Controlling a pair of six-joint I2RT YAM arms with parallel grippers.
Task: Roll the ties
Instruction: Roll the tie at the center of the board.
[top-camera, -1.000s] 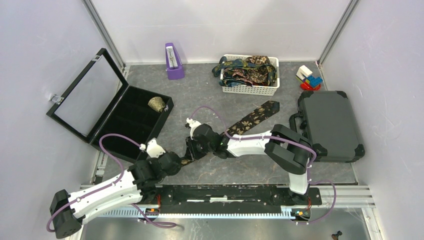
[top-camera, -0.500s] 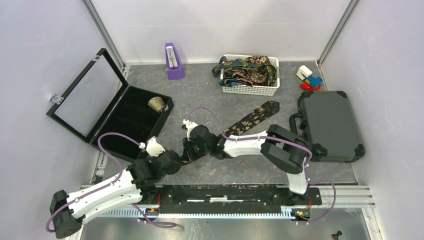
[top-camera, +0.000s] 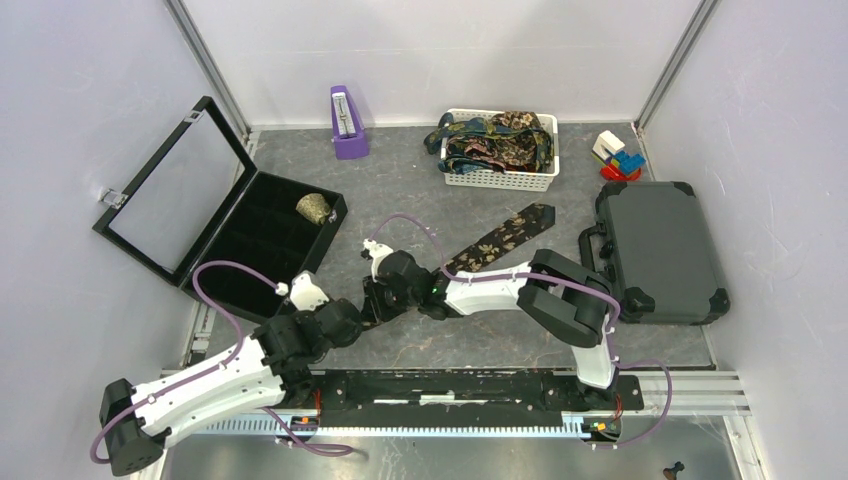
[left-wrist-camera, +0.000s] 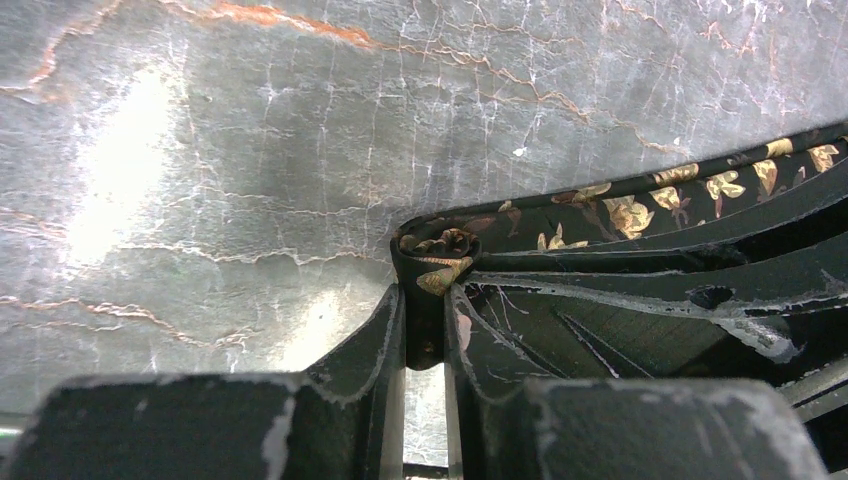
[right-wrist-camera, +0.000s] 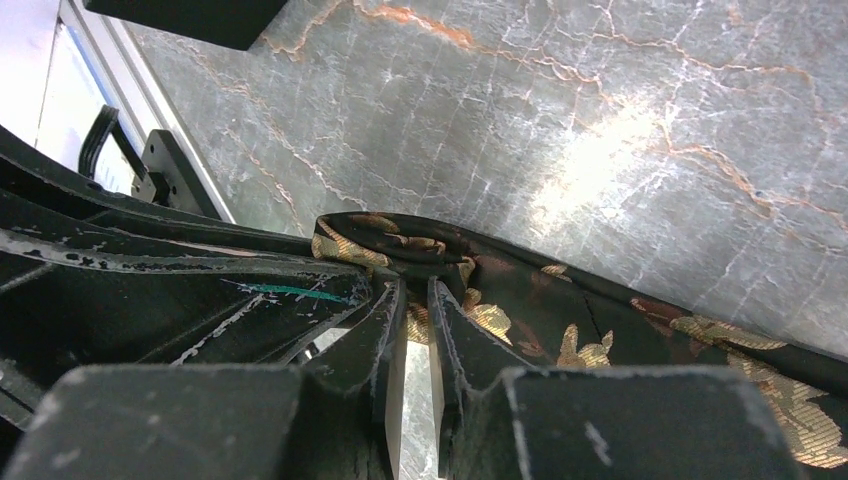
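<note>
– Tie of dark brown woven fabric with a gold flower print (top-camera: 500, 232): where is it?
– Flat on the grey marbled tabletop (top-camera: 420, 190), slanting from the middle towards the far right. Its pointed tip lies just near of the white slatted plastic basket (top-camera: 498, 181). Its near-left end is wound into a small tight coil (left-wrist-camera: 435, 245).
– And the jaws?
– The left gripper (left-wrist-camera: 424, 325) pinches that coil between scuffed black fingers. The right gripper (right-wrist-camera: 408, 330) nips the fabric just beside it, jaws almost together.
– Around it?
– More patterned ties (top-camera: 495, 143) heaped in the basket, a grey hard-shell case (top-camera: 660, 250) to the right, and an open black box (top-camera: 250, 240) to the left.
</note>
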